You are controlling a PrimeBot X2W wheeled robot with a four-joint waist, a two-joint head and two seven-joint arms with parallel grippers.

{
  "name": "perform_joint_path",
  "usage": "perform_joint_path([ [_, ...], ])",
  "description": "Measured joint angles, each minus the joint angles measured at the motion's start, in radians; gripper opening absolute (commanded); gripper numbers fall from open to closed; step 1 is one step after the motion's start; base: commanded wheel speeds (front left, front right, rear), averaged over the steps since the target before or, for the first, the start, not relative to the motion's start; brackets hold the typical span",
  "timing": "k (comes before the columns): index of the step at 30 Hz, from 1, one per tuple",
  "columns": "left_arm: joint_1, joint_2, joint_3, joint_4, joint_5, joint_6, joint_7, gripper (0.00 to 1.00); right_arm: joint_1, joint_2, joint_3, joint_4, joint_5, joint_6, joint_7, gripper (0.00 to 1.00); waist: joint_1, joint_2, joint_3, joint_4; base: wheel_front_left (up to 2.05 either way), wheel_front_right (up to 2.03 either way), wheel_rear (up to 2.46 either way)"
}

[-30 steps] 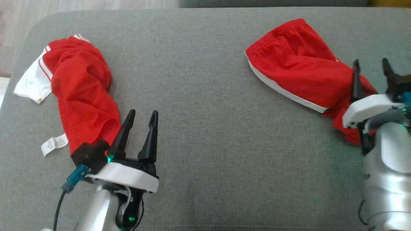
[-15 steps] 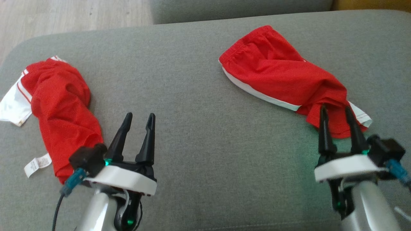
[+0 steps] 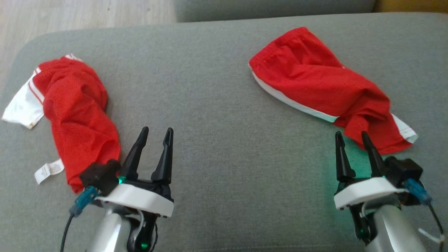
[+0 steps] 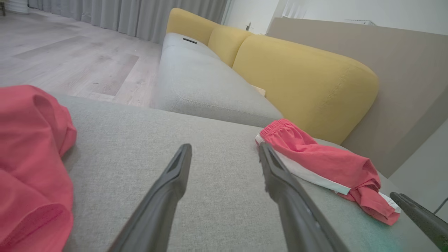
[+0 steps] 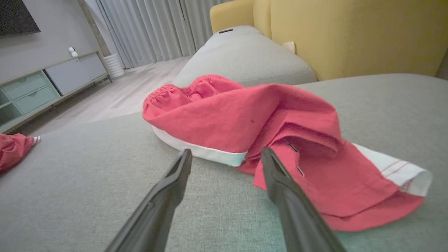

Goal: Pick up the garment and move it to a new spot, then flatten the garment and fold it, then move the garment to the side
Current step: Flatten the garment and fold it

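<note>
A broad grey cushion (image 3: 224, 105) carries two red garments, well apart from each other. The left red garment (image 3: 80, 119) lies crumpled along the cushion's left edge, running from the far side towards the near side, with a white panel (image 3: 21, 108) spread at its far left end and a small white label (image 3: 48, 170) lying on the cushion beside its near end. The right red garment (image 3: 315, 84) lies bunched towards the far right corner, its gathered waistband at the far end, a white band along its inner edge, and a white-trimmed hem at the end nearest the right edge. The left gripper (image 3: 156, 131) hovers just beside the near end of the left red garment, its fingers spread wide with nothing between them; in the left wrist view only bare cushion lies between the fingers (image 4: 168, 196). The right gripper (image 3: 351, 133) is also spread wide and empty, at the near end of the right red garment. In the right wrist view one fingertip (image 5: 269, 164) overlaps the red hem, though I cannot tell whether it touches the cloth. Beyond the cushion stand a yellow backrest (image 4: 301, 73) and a wooden floor (image 4: 70, 59).
</note>
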Motion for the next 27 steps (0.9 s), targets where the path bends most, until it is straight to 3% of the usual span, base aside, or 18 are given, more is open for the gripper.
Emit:
perform_joint_path([
  [8,-0.009,0.000,-0.010,0.000,-0.001,0.000,0.000,1.00,-0.182,-0.001,-0.035,0.200,0.045,0.000,0.032,1.00,0.0000,0.0000,0.058,0.060,0.00,0.00,0.00],
  [16,-0.044,0.000,-0.023,0.003,-0.003,0.000,0.000,1.00,-0.303,-0.001,-0.152,0.383,-0.006,0.000,0.025,1.00,0.0001,0.0000,0.102,0.119,0.00,0.00,0.00],
  [25,-0.046,0.000,-0.024,0.004,-0.005,0.000,0.000,1.00,-0.349,-0.006,-0.139,0.475,-0.019,0.000,-0.004,1.00,0.0000,0.0000,0.109,0.113,0.00,0.00,0.00],
  [26,-0.047,0.000,-0.024,0.004,-0.005,0.000,0.000,1.00,-0.355,-0.007,-0.130,0.484,-0.018,0.000,-0.005,0.93,0.0001,0.0000,0.109,0.110,0.00,0.00,0.00],
  [27,-0.047,0.000,-0.024,0.004,-0.005,0.000,0.000,1.00,-0.361,-0.008,-0.118,0.493,-0.016,0.000,-0.005,0.34,0.0001,0.0000,0.108,0.107,0.00,0.00,0.00],
])
